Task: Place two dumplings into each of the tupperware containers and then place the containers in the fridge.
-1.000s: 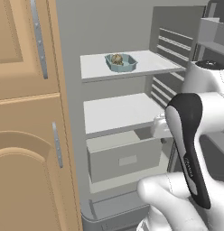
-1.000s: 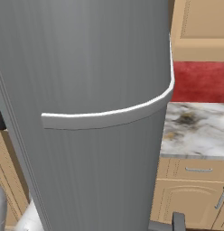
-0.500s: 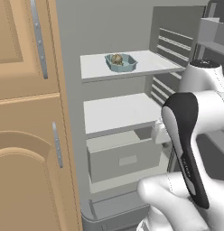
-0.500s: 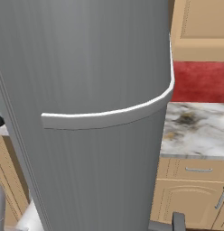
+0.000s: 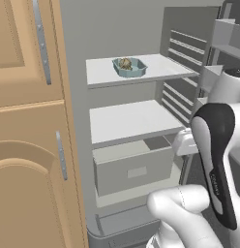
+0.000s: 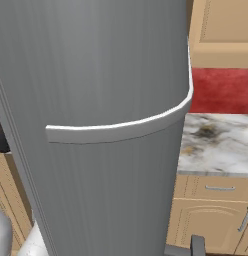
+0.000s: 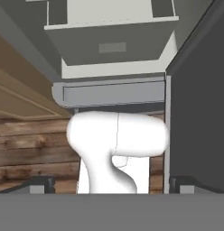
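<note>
Since 1 s ago your arm's dark forearm has pulled back and down toward the base in the left base view; fridge (image 5: 141,121) and contents haven't budged. Blue tupperware container (image 5: 129,67) sits on the top shelf (image 5: 156,68) w/ dumplings (image 5: 125,62) in it, so one box looks delivered. Can't see the white container from here, so my guess is it's next and lies outside these views.

Key relation: blue box is up and well apart from your gripper (image 7: 111,186), which hangs low, camera aimed down past the grey drawer (image 7: 111,43) at the fridge's base and wood floor (image 7: 32,149). Nothing of the task lies btwn the tips.

Claw: jaws spread wide, tips far apart at the bottom of the hand view, holding nothing, touching nothing. Fridge door (image 6: 96,125) stands open, blocking the right base view; marble counter (image 6: 216,145) beyond it.
</note>
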You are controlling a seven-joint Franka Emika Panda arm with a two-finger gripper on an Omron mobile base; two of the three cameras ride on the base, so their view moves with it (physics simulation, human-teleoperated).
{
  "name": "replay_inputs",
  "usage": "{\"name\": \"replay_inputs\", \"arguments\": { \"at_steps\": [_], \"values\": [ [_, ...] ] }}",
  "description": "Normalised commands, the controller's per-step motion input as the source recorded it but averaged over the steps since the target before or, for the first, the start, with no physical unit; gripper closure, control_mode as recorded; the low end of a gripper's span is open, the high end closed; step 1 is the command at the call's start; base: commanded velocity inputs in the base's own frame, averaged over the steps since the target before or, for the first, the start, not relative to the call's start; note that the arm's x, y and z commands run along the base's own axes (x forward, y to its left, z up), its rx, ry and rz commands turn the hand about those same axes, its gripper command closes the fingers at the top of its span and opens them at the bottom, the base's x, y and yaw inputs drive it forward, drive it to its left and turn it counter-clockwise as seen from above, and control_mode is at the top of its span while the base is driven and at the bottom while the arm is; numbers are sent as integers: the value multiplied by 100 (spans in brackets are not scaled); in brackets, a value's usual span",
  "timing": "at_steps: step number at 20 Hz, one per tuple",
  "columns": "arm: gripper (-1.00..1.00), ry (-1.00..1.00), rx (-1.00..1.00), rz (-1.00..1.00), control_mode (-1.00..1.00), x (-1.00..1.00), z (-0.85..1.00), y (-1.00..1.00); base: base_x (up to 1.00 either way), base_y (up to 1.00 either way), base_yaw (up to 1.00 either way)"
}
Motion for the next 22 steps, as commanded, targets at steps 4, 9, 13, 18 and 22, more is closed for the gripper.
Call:
{"name": "replay_inputs", "arguments": {
  "at_steps": [4, 9, 13, 18, 22],
  "values": [
    [-100, -1, 0, 0, -100, -2, 0, -1, 0, 0, 0],
    [-100, 0, 0, 0, 100, 0, 0, 0, -86, 13, 0],
    [-100, 0, 0, 0, 100, 0, 0, 0, -95, 82, 0],
    [-100, 0, 0, 0, 100, 0, 0, 0, -87, 62, -15],
    [-100, 0, 0, 0, 100, 0, 0, 0, -87, 3, -86]
  ]
}}
